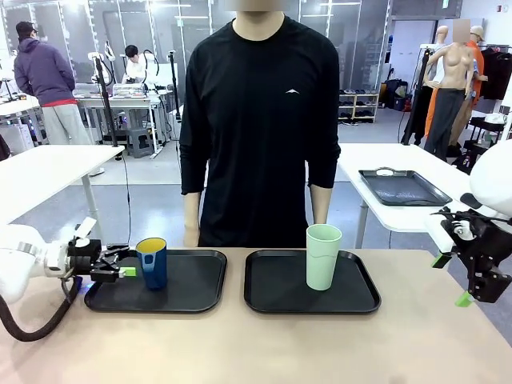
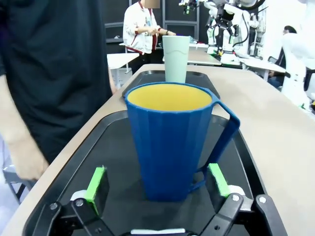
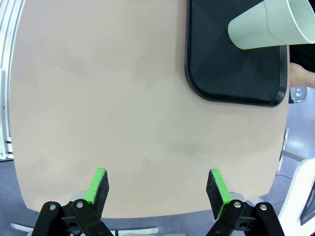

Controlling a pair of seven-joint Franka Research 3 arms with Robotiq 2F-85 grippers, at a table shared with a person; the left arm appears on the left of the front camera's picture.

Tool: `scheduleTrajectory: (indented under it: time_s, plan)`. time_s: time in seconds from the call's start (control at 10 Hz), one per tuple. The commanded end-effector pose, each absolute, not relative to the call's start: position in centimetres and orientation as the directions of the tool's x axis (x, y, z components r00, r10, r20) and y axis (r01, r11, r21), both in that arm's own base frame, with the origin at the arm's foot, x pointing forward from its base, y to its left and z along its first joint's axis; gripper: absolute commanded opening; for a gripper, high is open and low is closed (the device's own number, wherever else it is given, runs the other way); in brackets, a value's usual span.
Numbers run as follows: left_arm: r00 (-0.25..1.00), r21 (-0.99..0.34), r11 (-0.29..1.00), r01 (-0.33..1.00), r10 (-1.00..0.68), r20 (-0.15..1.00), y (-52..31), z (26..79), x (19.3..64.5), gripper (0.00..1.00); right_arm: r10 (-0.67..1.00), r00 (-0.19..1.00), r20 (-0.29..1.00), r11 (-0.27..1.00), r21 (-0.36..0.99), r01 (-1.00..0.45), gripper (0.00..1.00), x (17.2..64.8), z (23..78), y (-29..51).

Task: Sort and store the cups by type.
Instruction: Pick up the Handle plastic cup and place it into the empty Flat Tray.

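A dark blue mug (image 1: 152, 262) with a yellow inside and a handle stands upright on the left black tray (image 1: 196, 288). My left gripper (image 1: 122, 270) lies low over that tray, open, its green pads just short of the mug (image 2: 170, 142). The left gripper (image 2: 157, 184) has the mug's handle by its right pad. A tall mint-green tumbler (image 1: 323, 256) stands upright on the right black tray (image 1: 356, 298). My right gripper (image 1: 450, 280) hovers open above the table's right end, holding nothing, well clear of the tumbler (image 3: 270, 24).
A person in black stands at the far side of the tan table (image 1: 256, 344), a hand (image 1: 190, 234) hanging just behind the left tray. Bare tabletop lies under the right gripper (image 3: 158, 189). Another table with a black tray (image 1: 404, 188) stands behind on the right.
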State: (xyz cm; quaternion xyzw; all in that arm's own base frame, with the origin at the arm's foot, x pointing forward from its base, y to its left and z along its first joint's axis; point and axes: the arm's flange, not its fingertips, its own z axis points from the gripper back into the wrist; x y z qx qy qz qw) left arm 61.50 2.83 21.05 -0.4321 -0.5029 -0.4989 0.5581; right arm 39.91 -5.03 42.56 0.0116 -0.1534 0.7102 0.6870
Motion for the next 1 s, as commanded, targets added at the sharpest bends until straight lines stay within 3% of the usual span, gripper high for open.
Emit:
scheduleTrajectory:
  time_s: [0.0, 0.5, 0.9]
  plan:
    - [-0.025, 0.047, 0.158, 0.986, -0.142, 0.990, 4.4, 22.9, 59.5, 1.00, 0.975, -0.047, 0.217, -0.002, -0.205, -0.979, 1.00, 40.1, 42.5, -5.0]
    - [-0.044, 0.085, 0.171, 0.982, -0.233, 0.971, 6.6, 25.5, 57.7, 1.00, 0.975, -0.047, 0.217, -0.002, -0.205, -0.979, 1.00, 40.1, 42.5, -5.0]
    - [-0.029, 0.059, 0.162, 0.985, -0.180, 0.983, 6.6, 25.3, 58.6, 1.00, 0.975, -0.047, 0.217, -0.002, -0.205, -0.979, 1.00, 40.1, 42.5, -5.0]
